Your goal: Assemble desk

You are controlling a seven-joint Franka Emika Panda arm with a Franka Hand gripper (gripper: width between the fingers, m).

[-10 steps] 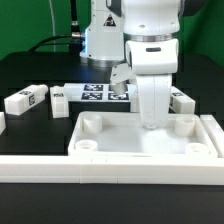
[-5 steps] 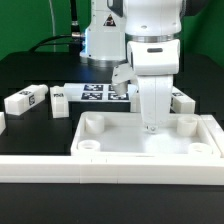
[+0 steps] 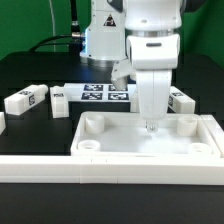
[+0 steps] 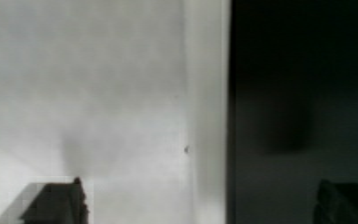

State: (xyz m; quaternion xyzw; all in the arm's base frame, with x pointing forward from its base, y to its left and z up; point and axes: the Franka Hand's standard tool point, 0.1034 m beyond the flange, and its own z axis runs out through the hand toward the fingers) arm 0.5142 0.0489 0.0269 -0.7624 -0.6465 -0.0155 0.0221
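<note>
Should it come down off-centre, a fingertip could strike the far rim of the desk top [image 3: 118, 138] and shove it across the table [image 3: 35, 128] instead of clamping it. The hand [image 3: 150, 123] hangs low over that rim, spread wide and empty (in the wrist view, white plastic lies on one side and black table on the other).

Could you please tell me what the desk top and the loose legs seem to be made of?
The desk top looks like moulded white plastic with a matte finish: uniform colour, rounded rim, formed corner sockets. The leg at the exterior view's left looks like the same white plastic, square in section; its black-and-white tag is probably a printed sticker.
</note>
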